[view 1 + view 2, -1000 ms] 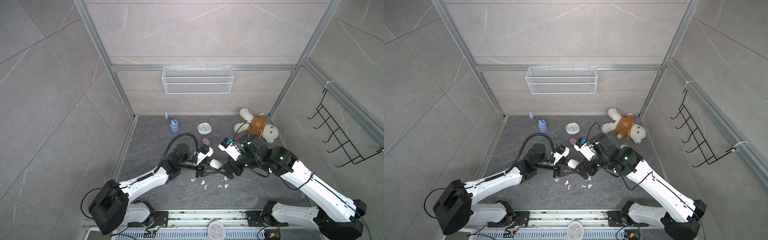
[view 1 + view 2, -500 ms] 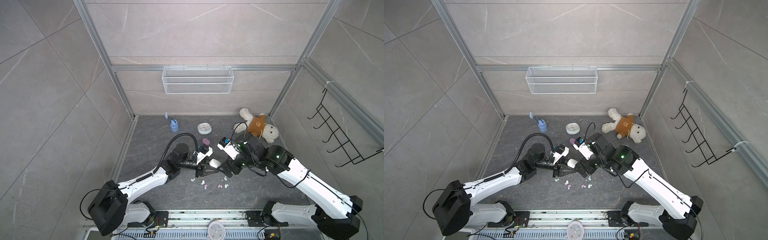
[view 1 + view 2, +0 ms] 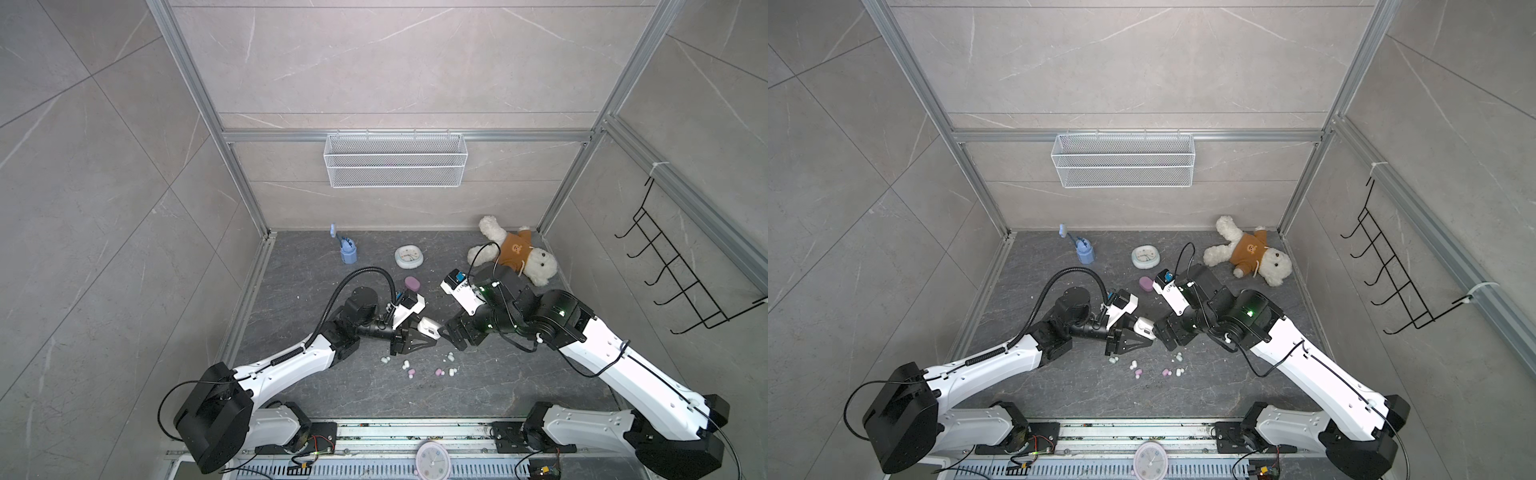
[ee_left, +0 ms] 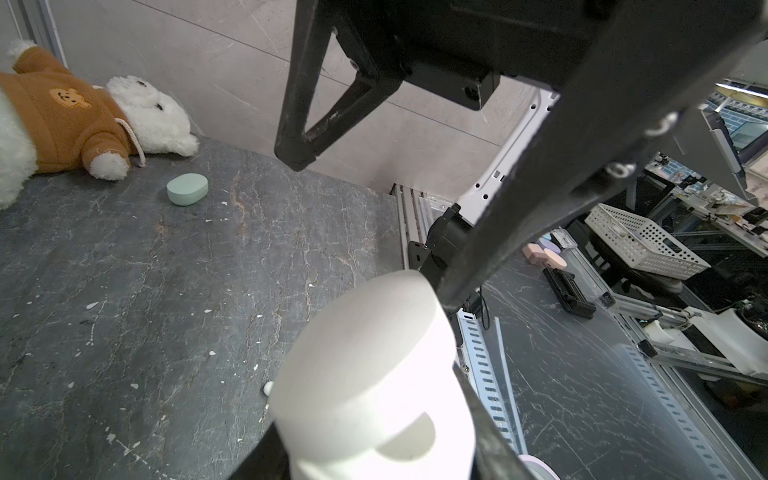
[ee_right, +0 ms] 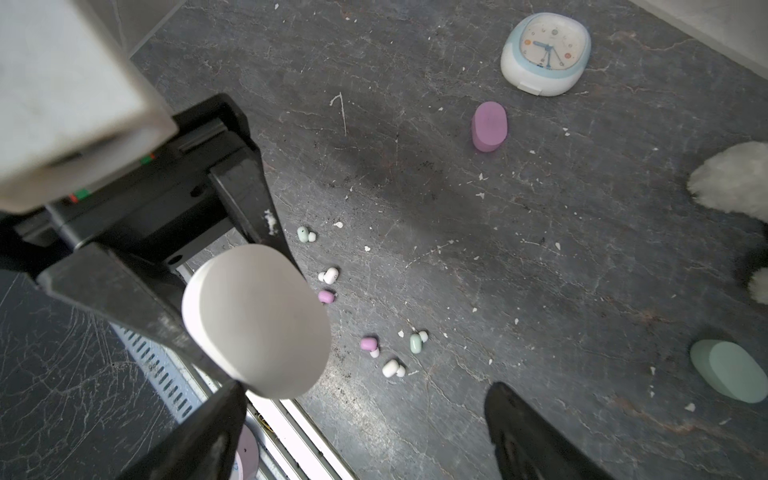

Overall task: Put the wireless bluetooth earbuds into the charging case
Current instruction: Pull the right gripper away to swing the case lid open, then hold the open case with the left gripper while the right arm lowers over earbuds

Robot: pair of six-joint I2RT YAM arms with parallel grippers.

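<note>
Below, earbuds (image 3: 439, 372) dot dark surface (image 3: 498, 388) between tiled walls (image 3: 395, 62).

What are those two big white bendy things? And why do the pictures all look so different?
They are two robot arms, and each one ends in a pinching hand. Two pictures look down from a camera high above. The other two come from little cameras on the arms' wrists, so everything looks very close. The left hand is squeezing a white case for earbuds. The right hand is open beside it and holds nothing. Six tiny earbuds, white, green and pink, lie on the dark surface. A pink case, a green case, a little clock and a teddy bear lie there too.
</note>
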